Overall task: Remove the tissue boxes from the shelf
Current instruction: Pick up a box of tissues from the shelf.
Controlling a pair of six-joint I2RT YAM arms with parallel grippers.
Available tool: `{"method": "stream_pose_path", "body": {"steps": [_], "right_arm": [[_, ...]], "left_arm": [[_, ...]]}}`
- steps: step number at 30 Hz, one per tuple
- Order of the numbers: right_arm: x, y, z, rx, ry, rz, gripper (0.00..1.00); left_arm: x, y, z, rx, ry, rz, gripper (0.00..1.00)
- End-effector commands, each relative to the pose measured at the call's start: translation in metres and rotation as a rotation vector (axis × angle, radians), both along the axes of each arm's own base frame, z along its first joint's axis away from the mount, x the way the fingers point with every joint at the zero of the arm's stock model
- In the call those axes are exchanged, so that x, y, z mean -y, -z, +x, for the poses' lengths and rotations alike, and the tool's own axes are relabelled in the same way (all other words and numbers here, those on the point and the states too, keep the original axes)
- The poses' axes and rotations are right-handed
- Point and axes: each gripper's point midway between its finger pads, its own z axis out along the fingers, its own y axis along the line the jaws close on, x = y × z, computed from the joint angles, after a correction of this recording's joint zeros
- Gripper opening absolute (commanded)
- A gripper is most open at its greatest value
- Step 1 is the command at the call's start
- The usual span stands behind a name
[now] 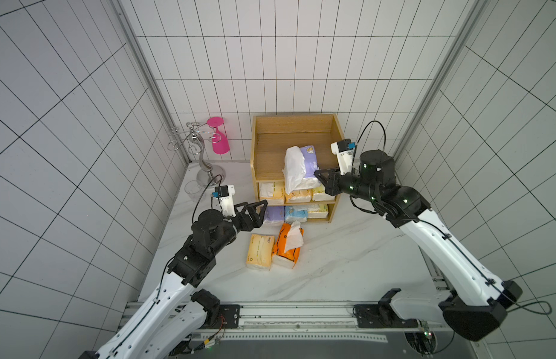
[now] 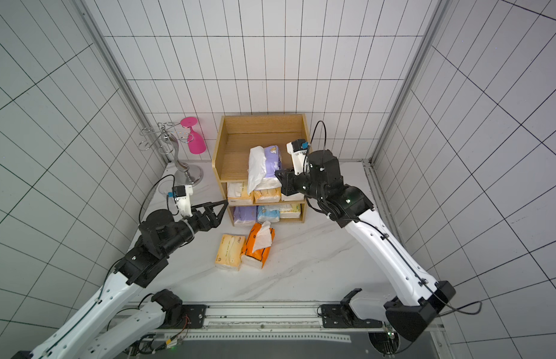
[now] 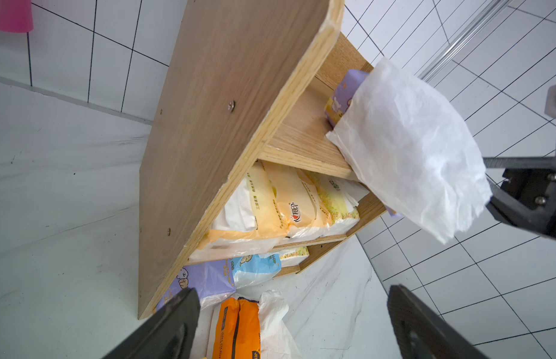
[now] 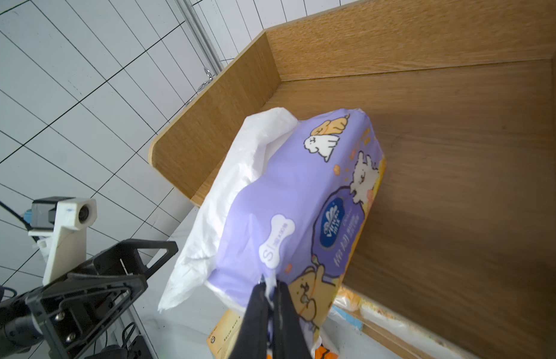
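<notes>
Though a white pack (image 1: 294,167) half-hides it, right hand (image 4: 271,287) pinches purple pack (image 4: 295,199) — left hand (image 1: 264,212) gapes empty

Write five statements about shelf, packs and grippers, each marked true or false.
1. The right gripper pinches the top purple pack. True.
2. The left gripper holds the orange pack. False: it is open and empty; that pack lies on the table.
3. Two packs lie on the table. True.
4. The middle tier is empty. False: it holds three packs.
5. The pink glass stands on the table. False: it hangs inverted on the wire stand.
</notes>
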Motion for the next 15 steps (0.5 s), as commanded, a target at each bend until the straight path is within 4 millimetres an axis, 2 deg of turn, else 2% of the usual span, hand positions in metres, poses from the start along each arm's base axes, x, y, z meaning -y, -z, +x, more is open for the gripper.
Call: {"method": "stream_pose_path", "body": {"steps": [1,5,8,15], "right_arm": [[0.018,0.015,-0.026,-0.017,0.034,-0.028,0.00],[0.037,0.032,-0.060,-0.047,0.025,-0.024,0.00],[0.049,0.056,-0.078,-0.083,0.034,-0.049,0.00],[0.065,0.117,-0.104,-0.174,0.033,-0.085,0.00]], "left_arm": [[-0.005,-0.007,-0.006,0.009,-0.021,-0.023,0.98],[-0.012,-0.003,-0.012,-0.005,-0.041,-0.026,0.98],[-0.014,0.003,-0.018,-0.023,-0.044,-0.029,0.98],[-0.017,0.027,-0.030,-0.096,-0.038,-0.037,0.98]]}}
